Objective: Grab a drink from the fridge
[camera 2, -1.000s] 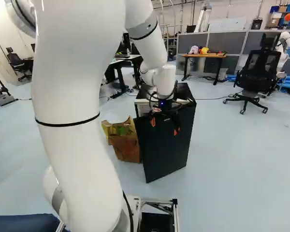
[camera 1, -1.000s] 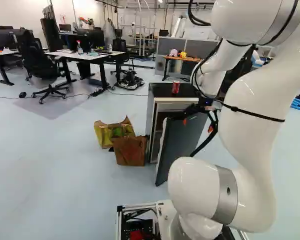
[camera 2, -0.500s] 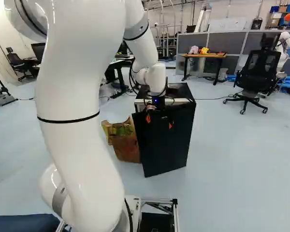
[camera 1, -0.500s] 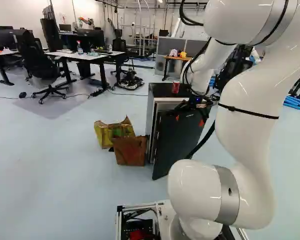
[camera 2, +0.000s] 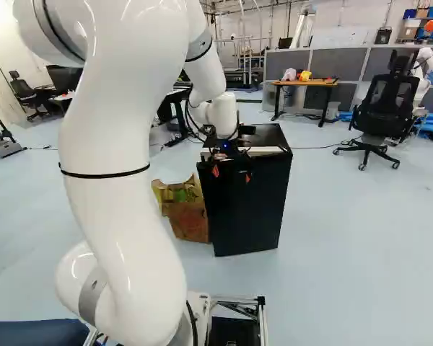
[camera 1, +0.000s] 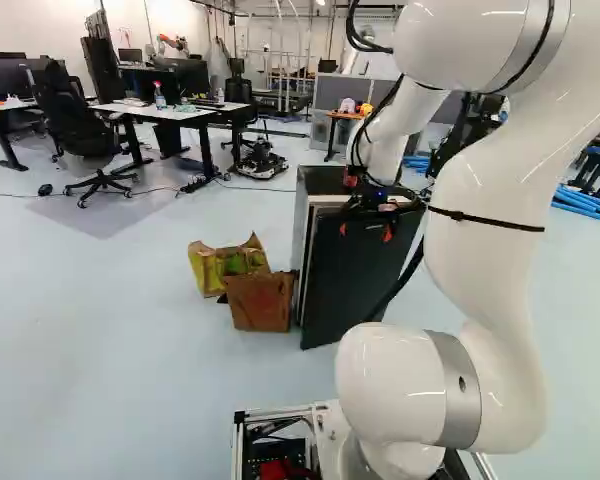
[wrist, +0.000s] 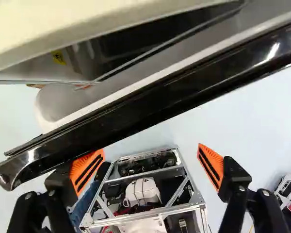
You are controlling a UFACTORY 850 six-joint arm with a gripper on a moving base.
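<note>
The large white arm (camera 1: 500, 250) rises at the near right in the left base view, the near left in the right base view. Beyond it stands a fridge (camera 1: 323, 181); its dark door (camera 1: 352, 285) is nearly closed. Only the wrist view looks through the remaining gap into the pale interior, where a yellow label (wrist: 58, 57) shows. That view also has the metal frame of the moving base (wrist: 150, 214) past the door, between the fingers. To the fridge's left sit a brown bag (camera 1: 259, 302) and, just behind it, a yellow-green bag (camera 1: 208, 268).

The black gripper (camera 1: 365, 232) is at the door's upper part, released, its orange-padded fingers wide apart. One finger is right by the door's edge; whether they touch cannot be told. A red can (camera 1: 351, 179) stands on top of the fridge, partly covered by the arm in the left base view and out of sight in the right one.

Compared with half a second ago, the door has swung nearer the fridge body, and the arm and gripper have shifted left, covering more of the can. The base has stayed put.
</note>
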